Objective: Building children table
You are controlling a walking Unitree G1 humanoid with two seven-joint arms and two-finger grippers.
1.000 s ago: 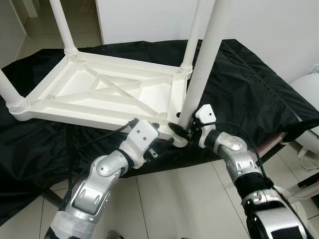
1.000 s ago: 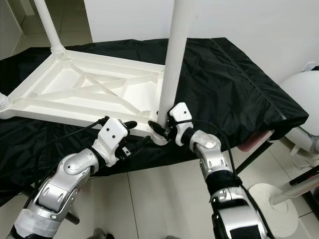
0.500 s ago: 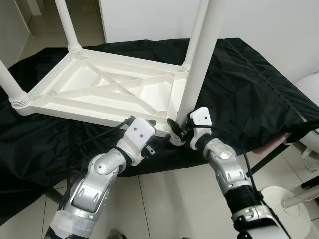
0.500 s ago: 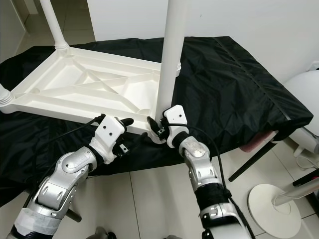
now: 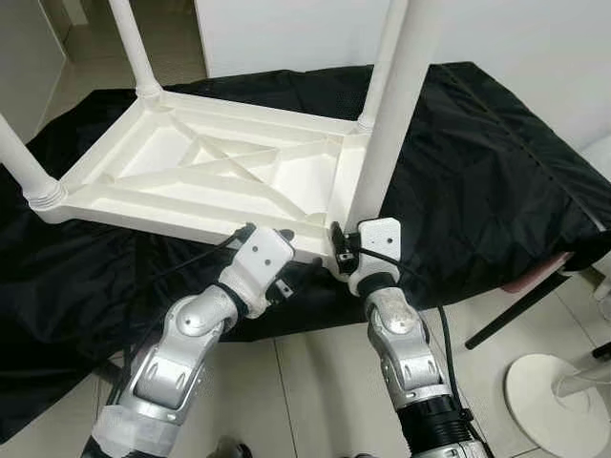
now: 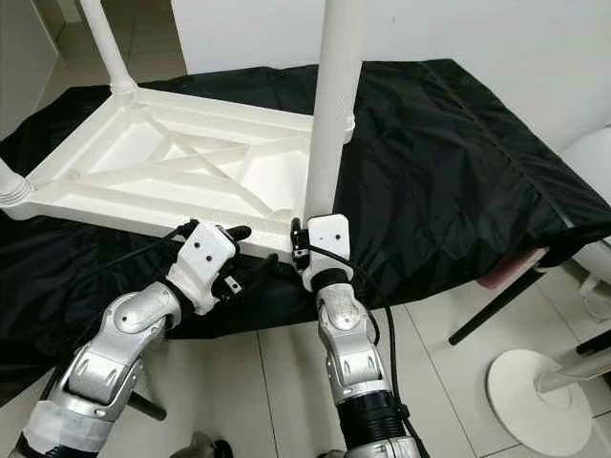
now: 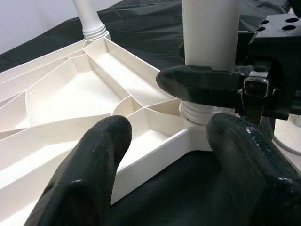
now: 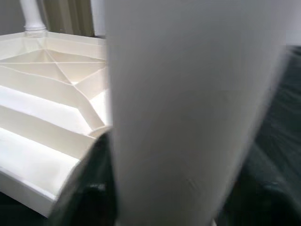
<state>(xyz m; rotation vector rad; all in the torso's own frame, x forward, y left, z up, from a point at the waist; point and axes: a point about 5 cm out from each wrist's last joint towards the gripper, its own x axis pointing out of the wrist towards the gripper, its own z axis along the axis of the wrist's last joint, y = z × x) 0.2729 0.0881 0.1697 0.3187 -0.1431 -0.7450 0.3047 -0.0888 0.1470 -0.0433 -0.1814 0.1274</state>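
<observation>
Right claw now squarer in front of leg

Table legs cut off at the top edge; right hand fingertips hidden behind leg — right wrist view blurred

The upturned tabletop lies on the cloth-covered table, toward its left. Legs stand at its corners — the near-right leg nearest the robot. The right gripper sits at that leg's base; the left gripper just left, by the tabletop's near edge.
</observation>
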